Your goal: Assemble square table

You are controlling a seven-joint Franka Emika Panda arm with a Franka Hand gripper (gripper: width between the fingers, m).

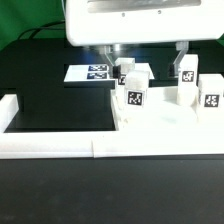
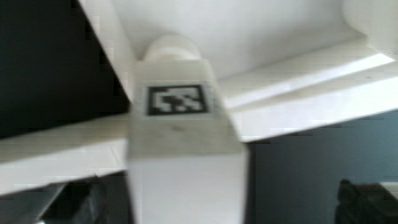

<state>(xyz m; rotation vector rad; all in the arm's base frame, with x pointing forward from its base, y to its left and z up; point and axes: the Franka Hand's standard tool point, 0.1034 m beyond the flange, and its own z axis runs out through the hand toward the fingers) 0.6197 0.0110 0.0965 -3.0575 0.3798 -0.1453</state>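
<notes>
The square white plate (image 1: 165, 125) lies on the black table at the exterior view's right. Several small white tagged legs stand on it, among them one at the front (image 1: 135, 96), one at the back (image 1: 187, 78) and one at the right (image 1: 210, 94). My gripper (image 1: 150, 55) hangs over the plate's far edge under the big white hand. In the wrist view the gripper (image 2: 210, 205) is open. A tagged leg (image 2: 178, 110) lies between its dark fingers (image 2: 365, 200), closer to one finger, with a wide gap to the other. The plate (image 2: 294, 45) lies behind the leg.
The marker board (image 1: 88, 72) lies flat at the back, left of the plate. Long white border rails run along the front (image 1: 100, 148) and the exterior view's left (image 1: 10, 108), around a bare black area of the table.
</notes>
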